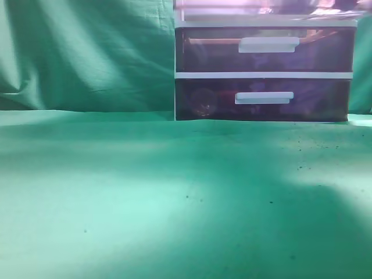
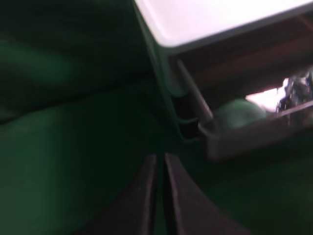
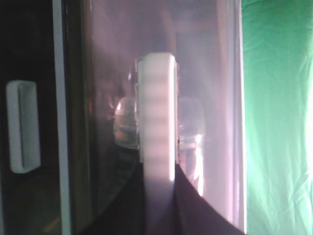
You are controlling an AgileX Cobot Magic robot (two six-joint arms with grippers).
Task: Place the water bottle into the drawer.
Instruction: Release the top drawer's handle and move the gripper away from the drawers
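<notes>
The pinkish translucent drawer [image 3: 205,73] is the top one of the white-framed unit and only its lower edge shows in the exterior view [image 1: 261,7]. My right gripper [image 3: 159,169] is shut on the drawer's white bar handle [image 3: 156,98]. The clear water bottle [image 3: 124,122] shows blurred through the drawer's front, lying inside. In the left wrist view the drawer [image 2: 254,134] stands pulled out from under the unit's white top [image 2: 210,19], with a shiny clear thing [image 2: 295,90] inside. My left gripper [image 2: 160,164] is shut and empty, over the green cloth to the left of the unit.
Two darker purple-brown drawers with white bar handles [image 1: 268,45] [image 1: 264,97] sit below, both closed; one shows in the right wrist view [image 3: 22,127]. A green cloth [image 1: 145,197] covers the table and hangs behind. Neither arm shows in the exterior view.
</notes>
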